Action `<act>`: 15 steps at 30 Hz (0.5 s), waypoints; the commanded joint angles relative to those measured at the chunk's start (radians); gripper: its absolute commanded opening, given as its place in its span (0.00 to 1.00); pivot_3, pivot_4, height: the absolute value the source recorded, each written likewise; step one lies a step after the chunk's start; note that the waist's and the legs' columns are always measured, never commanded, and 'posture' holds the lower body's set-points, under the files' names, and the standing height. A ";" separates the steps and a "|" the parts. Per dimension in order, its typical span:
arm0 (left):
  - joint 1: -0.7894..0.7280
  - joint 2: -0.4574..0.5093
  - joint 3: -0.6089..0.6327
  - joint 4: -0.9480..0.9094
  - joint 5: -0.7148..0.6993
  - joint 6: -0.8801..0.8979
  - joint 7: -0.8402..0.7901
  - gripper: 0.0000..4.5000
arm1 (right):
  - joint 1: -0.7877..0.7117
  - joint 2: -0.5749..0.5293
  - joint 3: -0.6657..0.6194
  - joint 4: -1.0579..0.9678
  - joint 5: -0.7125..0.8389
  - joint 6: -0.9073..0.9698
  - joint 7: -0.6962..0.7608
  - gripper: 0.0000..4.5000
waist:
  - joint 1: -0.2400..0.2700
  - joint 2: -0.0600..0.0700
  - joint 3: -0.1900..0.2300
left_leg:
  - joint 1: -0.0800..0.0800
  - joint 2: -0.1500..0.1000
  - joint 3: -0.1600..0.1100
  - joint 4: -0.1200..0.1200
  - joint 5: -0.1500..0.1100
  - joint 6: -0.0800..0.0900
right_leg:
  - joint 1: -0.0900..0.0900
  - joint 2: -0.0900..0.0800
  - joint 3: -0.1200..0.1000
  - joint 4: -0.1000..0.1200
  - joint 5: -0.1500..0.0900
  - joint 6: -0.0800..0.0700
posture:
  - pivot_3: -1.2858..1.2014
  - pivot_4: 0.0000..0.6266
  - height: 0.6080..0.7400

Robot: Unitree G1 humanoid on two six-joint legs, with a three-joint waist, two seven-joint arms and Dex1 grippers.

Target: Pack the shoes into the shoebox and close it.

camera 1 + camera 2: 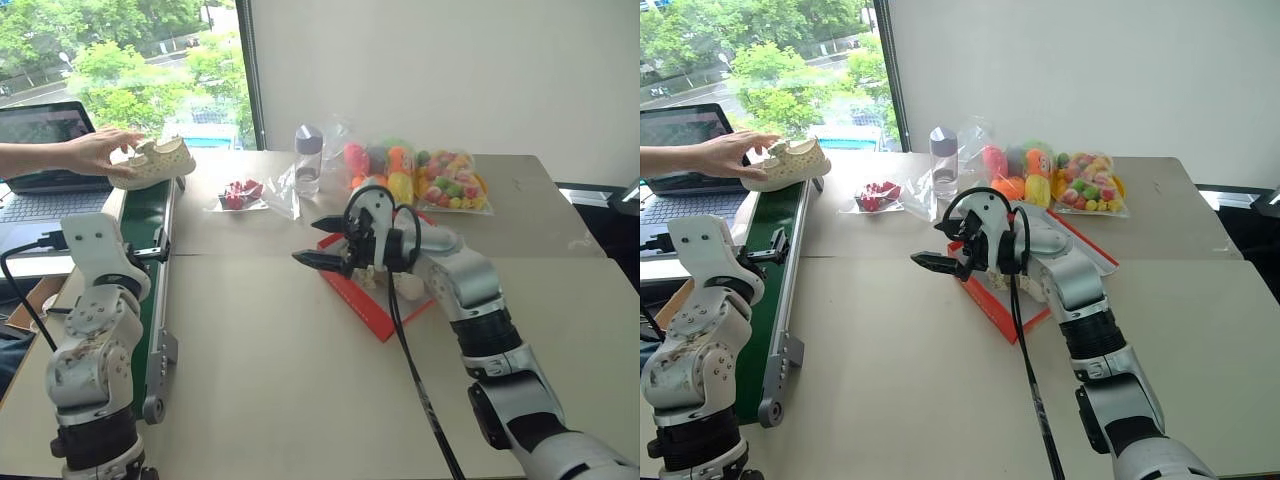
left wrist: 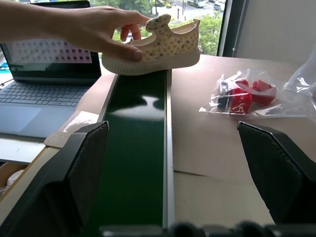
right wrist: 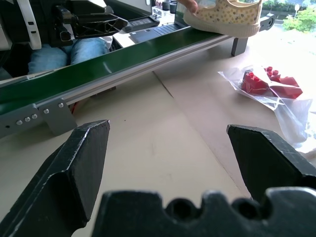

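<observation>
With a person's hand (image 1: pixel 95 150) setting a shoe (image 1: pixel 152 163) on the green board's (image 2: pixel 133 163) far end, the wide-open, empty left end effector (image 2: pixel 173 173) should straddle its middle before carrying it to the shoebox (image 1: pixel 370 300).

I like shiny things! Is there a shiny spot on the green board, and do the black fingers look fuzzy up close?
In the left wrist view, the green board has a pale sheen just below the shoe a hand holds; the left gripper fingers look soft up close. In the right wrist view, the right gripper fingers look soft too.
</observation>
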 commanded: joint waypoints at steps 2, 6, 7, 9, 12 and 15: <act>-0.013 0.004 0.000 -0.020 0.018 -0.028 -0.004 1.00 | -0.007 -0.005 -0.005 -0.035 -0.001 -0.027 -0.003 1.00 | 0.000 0.000 0.000 | 0.000 0.000 0.000 0.000 0.000 0.000 | 0.000 0.000 0.000 0.000 0.000 0.000 | 0.52 0.24 1.00; -0.011 0.000 -0.005 -0.023 0.022 -0.028 -0.003 1.00 | -0.013 -0.002 -0.002 -0.026 -0.005 -0.034 -0.005 1.00 | 0.000 0.000 0.000 | 0.000 0.000 0.000 0.000 0.000 0.000 | 0.000 0.000 0.000 0.000 0.000 0.000 | 0.52 0.24 1.00; -0.011 -0.001 -0.006 -0.023 0.023 -0.029 -0.003 1.00 | -0.015 -0.001 -0.002 -0.025 -0.006 -0.036 -0.005 1.00 | 0.000 0.000 0.000 | 0.000 0.000 0.000 0.000 0.000 0.000 | 0.000 0.000 0.000 0.000 0.000 0.000 | 0.52 0.24 1.00; -0.011 -0.003 -0.006 -0.024 0.025 -0.030 -0.003 1.00 | -0.018 0.002 -0.001 -0.022 -0.006 -0.038 -0.007 1.00 | 0.000 0.000 0.000 | 0.000 0.000 0.000 0.000 0.000 0.000 | 0.000 0.000 0.000 0.000 0.000 0.000 | 0.52 0.24 1.00; -0.011 -0.006 -0.004 -0.026 0.028 -0.031 -0.001 1.00 | -0.020 0.003 -0.002 -0.020 -0.008 -0.038 -0.007 1.00 | 0.000 0.000 0.000 | 0.000 0.000 0.000 0.000 0.000 0.000 | 0.000 0.000 0.000 0.000 0.000 0.000 | 0.52 0.24 1.00; -0.010 -0.007 -0.002 -0.027 0.031 -0.031 -0.001 1.00 | -0.021 0.006 -0.004 -0.019 -0.012 -0.037 -0.008 1.00 | 0.000 0.000 0.000 | 0.000 0.000 0.000 0.000 0.000 0.000 | 0.000 0.000 0.000 0.000 0.000 0.000 | 0.52 0.24 1.00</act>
